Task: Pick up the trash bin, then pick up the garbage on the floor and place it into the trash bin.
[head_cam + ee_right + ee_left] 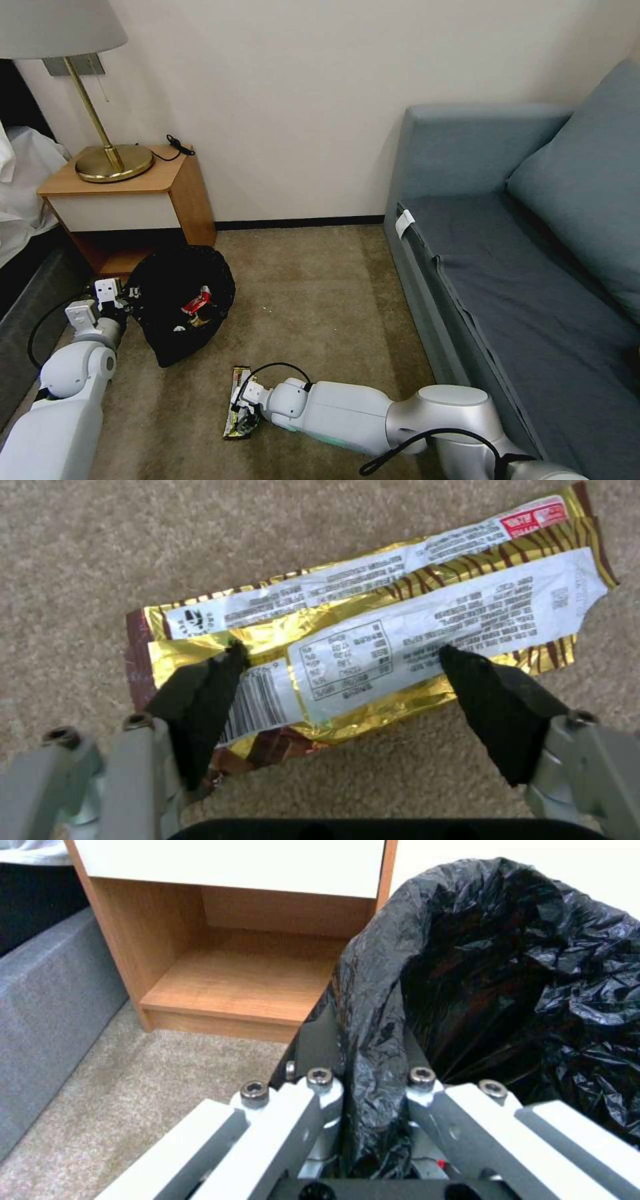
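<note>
Gold-foil garbage (373, 645), a flat bar wrapper, lies on the carpet (320, 307) directly under the right gripper (340, 655), whose wide fingers are spread over its middle along the long axis. Well apart, the left gripper (370, 1080) clamps the trash bin (180, 300) rim near the nightstand (127, 200).

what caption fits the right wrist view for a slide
Right gripper open and poised over the flat gold bar wrapper lying on the beige carpet.
</note>
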Robot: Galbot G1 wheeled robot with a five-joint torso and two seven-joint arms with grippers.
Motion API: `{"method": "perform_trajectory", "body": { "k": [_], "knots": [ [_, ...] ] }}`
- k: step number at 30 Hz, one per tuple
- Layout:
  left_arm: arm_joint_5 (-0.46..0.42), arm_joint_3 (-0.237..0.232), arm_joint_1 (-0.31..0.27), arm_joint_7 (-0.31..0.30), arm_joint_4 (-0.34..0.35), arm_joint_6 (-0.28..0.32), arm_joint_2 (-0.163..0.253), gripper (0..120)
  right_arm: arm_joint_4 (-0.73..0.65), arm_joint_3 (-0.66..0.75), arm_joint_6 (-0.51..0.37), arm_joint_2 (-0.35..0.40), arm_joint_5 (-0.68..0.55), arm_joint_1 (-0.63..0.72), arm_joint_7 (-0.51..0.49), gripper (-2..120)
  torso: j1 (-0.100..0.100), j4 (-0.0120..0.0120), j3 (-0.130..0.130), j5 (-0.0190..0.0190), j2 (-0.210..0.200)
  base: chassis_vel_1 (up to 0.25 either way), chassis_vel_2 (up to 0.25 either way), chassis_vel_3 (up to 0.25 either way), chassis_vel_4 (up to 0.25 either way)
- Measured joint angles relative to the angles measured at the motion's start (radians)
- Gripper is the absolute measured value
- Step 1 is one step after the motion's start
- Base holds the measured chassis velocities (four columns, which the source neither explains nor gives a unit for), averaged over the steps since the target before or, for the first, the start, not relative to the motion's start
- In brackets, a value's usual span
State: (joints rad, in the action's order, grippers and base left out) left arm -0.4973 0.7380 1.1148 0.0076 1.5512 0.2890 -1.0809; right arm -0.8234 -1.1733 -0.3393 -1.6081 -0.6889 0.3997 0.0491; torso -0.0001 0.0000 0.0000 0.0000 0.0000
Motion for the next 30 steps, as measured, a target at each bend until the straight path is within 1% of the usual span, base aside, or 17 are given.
{"method": "perform_trajectory", "body": {
  "k": [2,3,4,5,6,8,15,16,17,19,20,22,25,27,28,29,30],
  "knots": [
    [0.0,0.0,-0.001,0.001,-0.002,-0.001,-0.001,4,0.002,0.0,-0.001,0.0,0.0,0.0,0.002,71,0.0,0.0,0.0,0.0001,0.0,0.0,0.0,0.0,0.0],
    [0.0,0.0,-0.001,0.001,-0.002,-0.001,-0.001,4,0.002,0.0,-0.001,0.0,0.0,0.0,0.002,71,0.0,0.0,0.0,0.0001,0.0,0.0,0.0,0.0,0.0],
    [0.0,-0.001,-0.003,0.001,-0.004,-0.002,-0.002,4,0.003,0.0,-0.002,0.0,0.0,0.0,0.003,67,0.0,0.0,0.0,0.0,0.0,0.0,0.0,0.0,0.0],
    [0.0,-0.001,-0.003,0.001,-0.004,-0.002,-0.002,4,0.003,0.0,-0.002,0.0,0.0,0.0,0.003,67,0.0,0.0,0.0,0.0,0.0,0.0,0.0,0.0,0.0],
    [0.0,-0.002,-0.004,0.002,-0.006,-0.003,-0.004,4,0.004,0.0,-0.002,0.0,0.0,0.0,0.004,64,0.0,0.0,0.0,0.0001,0.0,0.0,0.0,0.0,0.0],
    [0.0,-0.003,-0.005,0.005,-0.01,-0.005,-0.006,4,0.006,0.001,-0.003,0.0,0.001,0.002,0.005,60,0.0,0.0,0.0,0.0001,0.0,0.0,0.0,0.0,0.0],
    [-0.001,-0.004,-0.006,0.008,-0.014,-0.011,-0.006,4,0.007,0.003,-0.004,0.0,0.007,0.011,0.01,52,0.0,-0.0002,0.0,0.0001,0.0,0.0,0.0,0.0,0.0],
    [-0.002,-0.004,-0.006,0.008,-0.014,-0.011,-0.005,4,0.007,0.003,-0.006,0.0,0.008,0.011,0.012,48,0.0,-0.0001,0.0,0.0002,0.0,0.0,0.0,0.0,0.0],
    [-0.002,-0.004,-0.006,0.008,-0.014,-0.011,-0.005,4,0.007,0.003,-0.006,0.0,0.008,0.011,0.012,48,0.0,-0.0001,0.0,0.0002,0.0,0.0,0.0,0.0,0.0],
    [-0.004,-0.002,-0.005,0.009,-0.014,-0.013,-0.005,4,0.006,0.003,-0.009,-0.001,0.008,0.012,0.015,39,0.0,0.0001,0.0,0.0003,0.0,0.0,0.0,0.0,0.0],
    [-0.004,-0.002,-0.005,0.009,-0.014,-0.013,-0.005,4,0.006,0.003,-0.009,-0.001,0.008,0.012,0.015,39,0.0,0.0001,0.0,0.0003,0.0,0.0,0.0,0.0,0.0],
    [-0.005,-0.001,-0.004,0.01,-0.015,-0.015,-0.005,4,0.007,0.003,-0.011,-0.001,0.007,0.012,0.018,33,0.0,0.0002,0.0,0.0001,0.0,0.0,0.0,0.0,0.0],
    [-0.005,-0.001,-0.004,0.01,-0.017,-0.017,-0.005,4,0.008,0.002,-0.012,-0.001,0.007,0.012,0.019,28,0.0,0.0002,0.0,0.0001,0.0,0.0,0.0,0.0,0.0],
    [-0.004,-0.001,-0.006,0.011,-0.022,-0.018,-0.008,4,0.013,0.002,-0.012,-0.001,0.008,0.013,0.021,14,0.0,0.0002,0.0,0.0001,0.0,0.0,0.0,0.0,0.0],
    [-0.004,-0.001,-0.006,0.011,-0.022,-0.018,-0.008,4,0.013,0.002,-0.012,-0.001,0.008,0.013,0.021,14,0.0,0.0002,0.0,0.0001,0.0,0.0,0.0,0.0,0.0],
    [-0.004,-0.001,-0.008,0.011,-0.024,-0.018,-0.009,4,0.014,0.003,-0.012,-0.001,0.008,0.013,0.021,11,0.0,0.0002,0.0,0.0001,0.0,0.0,0.0,0.0,0.0],
    [-0.004,-0.002,-0.01,0.011,-0.026,-0.019,-0.01,4,0.016,0.003,-0.012,-0.001,0.009,0.014,0.021,4,0.0,0.0,0.0,0.0,0.0,0.0,0.0,0.0,0.0]
  ]
}}
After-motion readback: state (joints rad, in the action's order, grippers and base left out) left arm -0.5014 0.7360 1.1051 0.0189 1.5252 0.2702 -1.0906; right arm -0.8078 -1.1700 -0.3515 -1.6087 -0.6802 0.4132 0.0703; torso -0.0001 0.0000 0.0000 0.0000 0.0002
